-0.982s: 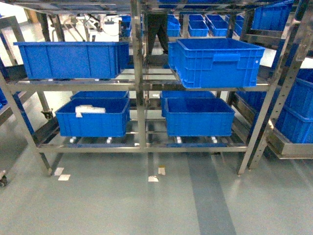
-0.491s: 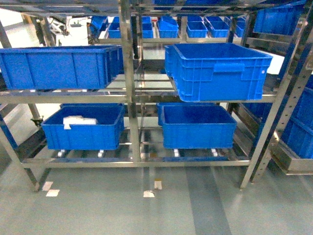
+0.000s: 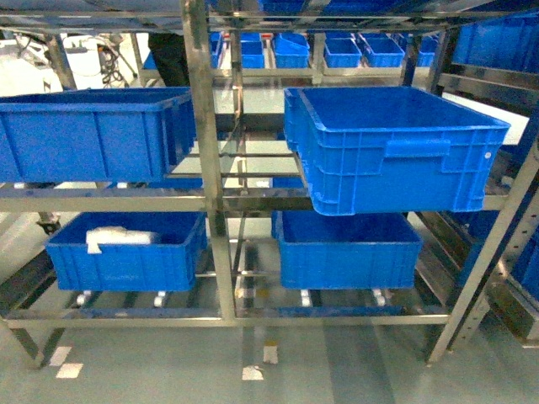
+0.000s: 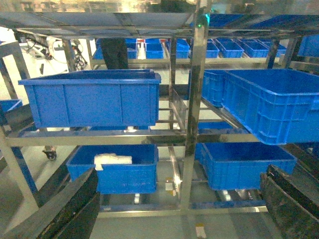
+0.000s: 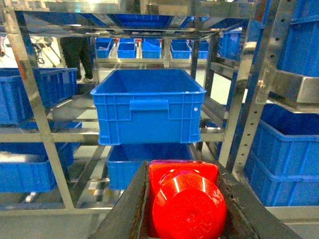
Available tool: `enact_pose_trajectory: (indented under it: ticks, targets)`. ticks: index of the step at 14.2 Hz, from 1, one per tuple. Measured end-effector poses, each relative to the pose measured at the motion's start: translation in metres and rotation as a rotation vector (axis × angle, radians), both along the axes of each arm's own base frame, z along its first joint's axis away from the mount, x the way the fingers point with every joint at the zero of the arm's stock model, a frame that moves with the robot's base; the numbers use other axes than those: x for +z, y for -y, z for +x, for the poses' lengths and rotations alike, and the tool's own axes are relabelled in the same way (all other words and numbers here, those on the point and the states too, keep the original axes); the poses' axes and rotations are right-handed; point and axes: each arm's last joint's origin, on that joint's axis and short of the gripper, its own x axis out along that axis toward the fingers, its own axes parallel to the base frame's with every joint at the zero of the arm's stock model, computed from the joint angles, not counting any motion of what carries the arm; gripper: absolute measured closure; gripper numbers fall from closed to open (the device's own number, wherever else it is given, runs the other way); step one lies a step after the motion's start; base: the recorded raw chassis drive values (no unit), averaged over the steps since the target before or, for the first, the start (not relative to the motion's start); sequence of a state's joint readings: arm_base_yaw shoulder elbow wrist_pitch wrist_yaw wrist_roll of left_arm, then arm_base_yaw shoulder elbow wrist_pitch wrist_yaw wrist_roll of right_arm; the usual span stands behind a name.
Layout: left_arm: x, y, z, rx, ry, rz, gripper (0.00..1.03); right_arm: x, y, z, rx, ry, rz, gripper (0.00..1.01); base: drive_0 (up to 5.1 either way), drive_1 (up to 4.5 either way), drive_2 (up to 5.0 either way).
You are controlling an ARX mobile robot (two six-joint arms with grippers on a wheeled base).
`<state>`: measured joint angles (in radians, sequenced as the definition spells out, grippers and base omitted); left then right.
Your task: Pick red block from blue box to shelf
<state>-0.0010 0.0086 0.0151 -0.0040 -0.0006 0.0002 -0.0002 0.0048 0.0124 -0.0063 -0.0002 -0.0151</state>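
On the tall stainless-steel shelf (image 3: 210, 202): 4 near bright blue ribbed crates (image 3: 396, 151). Right gripper (image 5: 183, 199) clamps 1 glossy red block (image 5: 184, 199), stud toward camera; left gripper (image 4: 179, 209) wide.

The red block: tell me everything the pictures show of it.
The red block shows only in the right wrist view, large and close at the bottom of the frame. It is glossy red plastic with bright highlights: a squarish body with a round stud facing the camera. It sits clamped between the right gripper's two dark fingers, which press its left and right sides. It hangs clear of the shelf ahead. Its lower part is cut off.
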Motion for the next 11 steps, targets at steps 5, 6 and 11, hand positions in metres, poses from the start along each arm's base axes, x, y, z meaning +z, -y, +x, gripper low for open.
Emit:
enact_pose_trajectory:
  ticks: [5, 6, 11]
  targets:
    - [-0.0003, 0.0000, 0.0000, 0.000, -0.003, 0.000, 0.05, -0.0001, 0.0000, 0.0000, 0.000, -0.001, 0.000, 0.73, 0.0, 4.04, -4.1]
    - [0.0001, 0.0000, 0.0000, 0.000, 0.001, 0.000, 0.05, 0.0004, 0.0000, 0.0000, 0.000, 0.004, 0.000, 0.73, 0.0, 4.05, -4.1]
    - [-0.0003, 0.0000, 0.0000, 0.001, -0.003, 0.000, 0.05, 0.0001, 0.0000, 0.0000, 0.000, 0.001, 0.000, 0.73, -0.1, 4.05, -4.2]
